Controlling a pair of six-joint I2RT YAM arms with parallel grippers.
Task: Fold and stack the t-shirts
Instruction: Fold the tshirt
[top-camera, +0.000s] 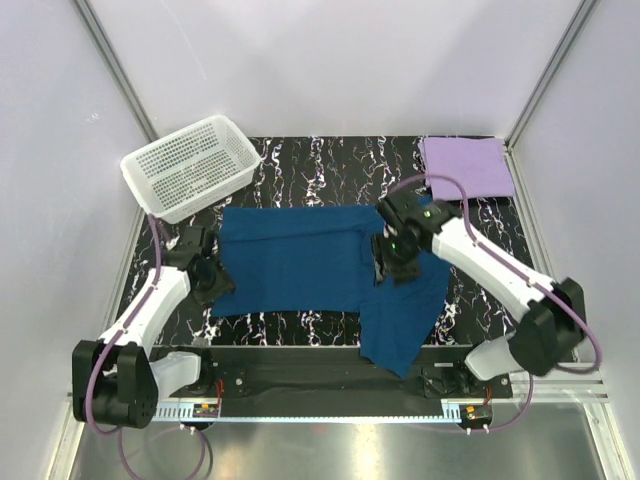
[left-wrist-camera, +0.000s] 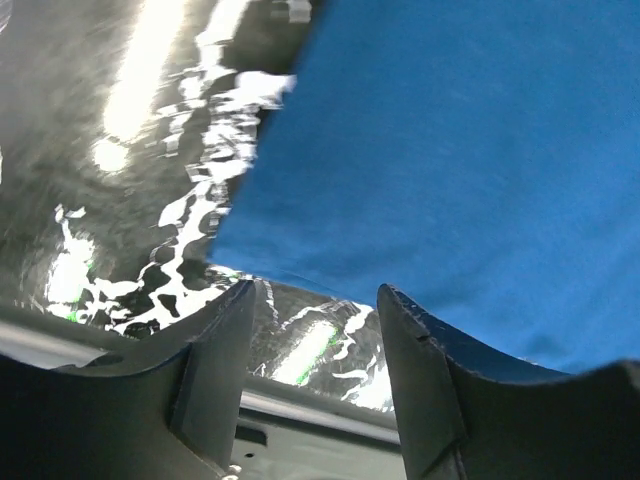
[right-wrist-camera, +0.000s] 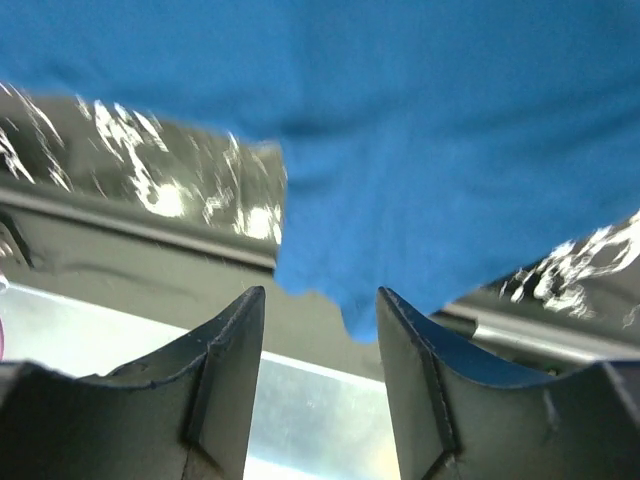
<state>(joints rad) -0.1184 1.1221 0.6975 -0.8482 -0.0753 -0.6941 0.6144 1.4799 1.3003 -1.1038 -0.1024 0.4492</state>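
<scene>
The dark teal-blue cloth t-shirt (top-camera: 300, 262), spread across the middle of the black marbled bench (top-camera: 330, 160), looks light, limp and quick to bunch, so a hem or corner seems the best hold. The left tool (top-camera: 207, 278) at its left edge and the right tool (top-camera: 392, 262) over its right part both have their fingers spread, holding nothing. There are two shirts, the other a folded pale lavender cloth t-shirt (top-camera: 467, 165) in the far right corner, and one white perforated plastic basket (top-camera: 190, 165).

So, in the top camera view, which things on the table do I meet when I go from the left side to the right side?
First the white perforated plastic basket → the dark teal-blue cloth t-shirt → the folded pale lavender cloth t-shirt.
</scene>
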